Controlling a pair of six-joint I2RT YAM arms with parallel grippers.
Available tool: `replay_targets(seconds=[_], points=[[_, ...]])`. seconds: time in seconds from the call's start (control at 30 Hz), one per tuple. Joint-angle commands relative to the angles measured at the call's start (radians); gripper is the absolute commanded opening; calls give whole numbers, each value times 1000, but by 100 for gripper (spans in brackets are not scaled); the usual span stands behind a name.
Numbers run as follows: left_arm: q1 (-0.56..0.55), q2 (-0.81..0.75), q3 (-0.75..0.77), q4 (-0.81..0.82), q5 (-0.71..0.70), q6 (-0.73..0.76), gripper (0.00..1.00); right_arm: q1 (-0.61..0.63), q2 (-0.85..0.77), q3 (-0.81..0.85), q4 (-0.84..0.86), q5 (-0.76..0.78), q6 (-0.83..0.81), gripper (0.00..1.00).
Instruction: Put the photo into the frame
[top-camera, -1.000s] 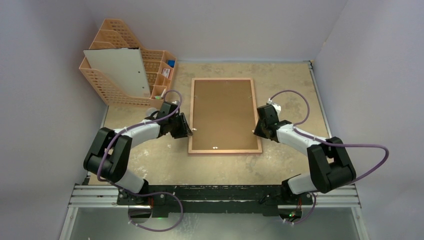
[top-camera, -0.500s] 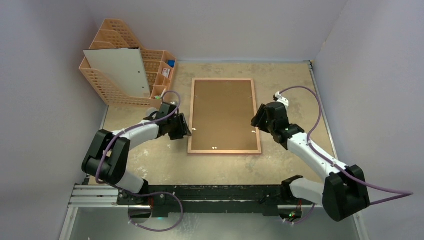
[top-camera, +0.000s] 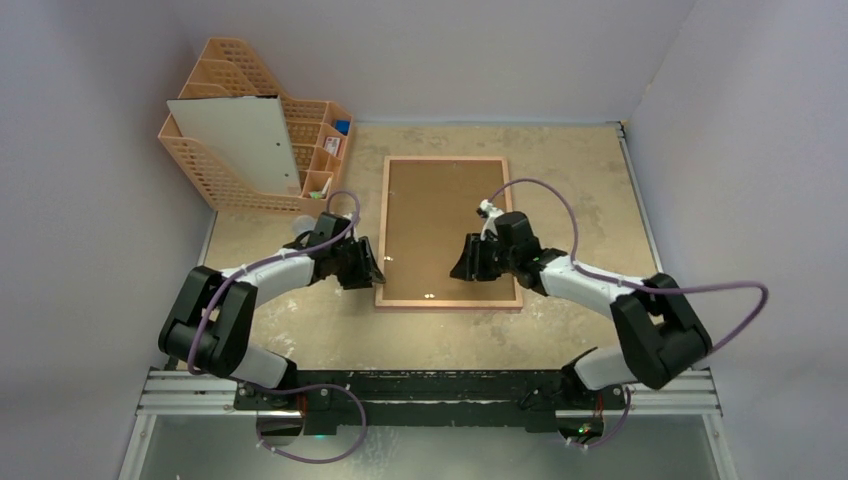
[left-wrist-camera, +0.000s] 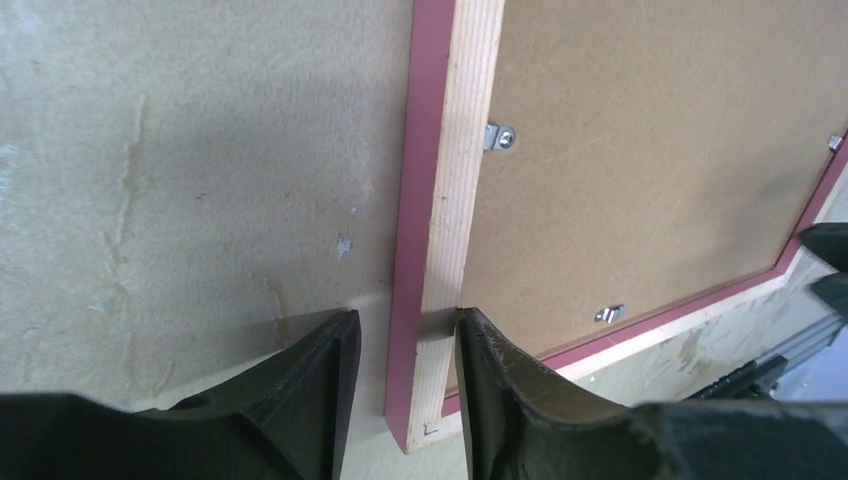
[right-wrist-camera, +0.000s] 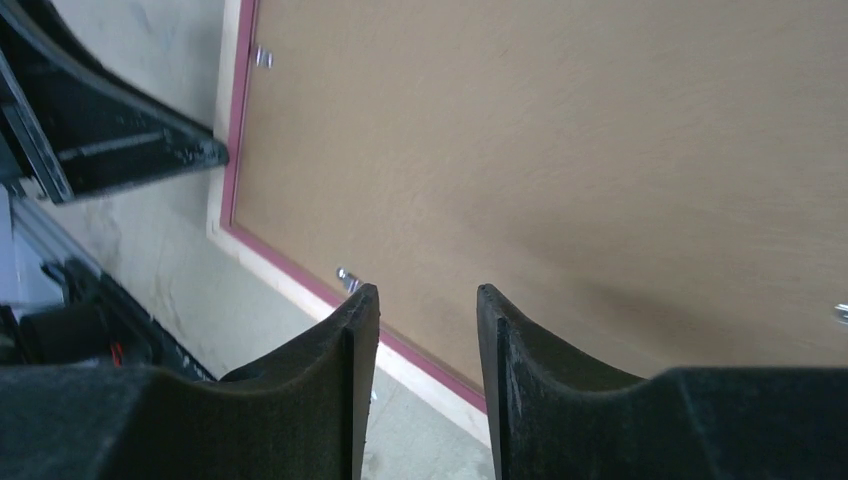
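Sandy-beige flat surface (top-camera: 570, 330) carries everything. Large thin pink-edged wooden picture frame (top-camera: 449, 302) lies back-up on it, long axis running away from the arm bases. A brown rectangular fibreboard backing board (top-camera: 445, 225) sits inside the rails.

Orange mesh plastic file rack (top-camera: 215, 180) stands at the far left, well apart from the frame. Its big slot holds a large white rectangular sheet (top-camera: 235, 145), upright and leaning. I read that as the photo seen from its plain back (print side hidden, so not confirmed). The rack's small compartments hold bits too small to name.

Left claw (left-wrist-camera: 402, 335) straddles the frame's left rail by the near-left corner. It's half open: the inner finger touches the rail, with a gap on the outer side, so no clamp. Right claw (right-wrist-camera: 428, 300) hangs over the backing board near its near edge, half open with nothing between the fingers.

Small silver metal clips (left-wrist-camera: 498, 136) sit on the rails over the board's edge. Whether they're turned in or out, can't tell.

Key relation: the sheet lies far-left of both claws and the left arm is nearer. My guess is the board comes out first.
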Motion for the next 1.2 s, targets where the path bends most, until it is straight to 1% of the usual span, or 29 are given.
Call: replay_targets(seconds=[0.0, 0.03, 0.13, 0.4, 0.67, 1.0, 1.17], points=[[5, 2, -46, -5, 38, 16, 39, 64, 94, 64, 57, -115, -40, 38], [5, 2, -58, 3, 33, 10, 38, 72, 124, 71, 62, -136, -50, 35], [5, 7, -86, 25, 24, -5, 35, 102, 189, 102, 52, -162, -84, 33], [5, 26, -106, 25, -32, -13, 29, 144, 294, 162, 55, -170, -121, 30], [5, 24, -119, 20, -74, -18, 27, 163, 330, 169, 25, -212, -154, 27], [5, 25, -127, 31, -80, -13, 26, 184, 328, 167, -30, -251, -196, 26], [5, 35, -130, 49, -56, -19, 26, 194, 334, 174, -38, -265, -192, 26]])
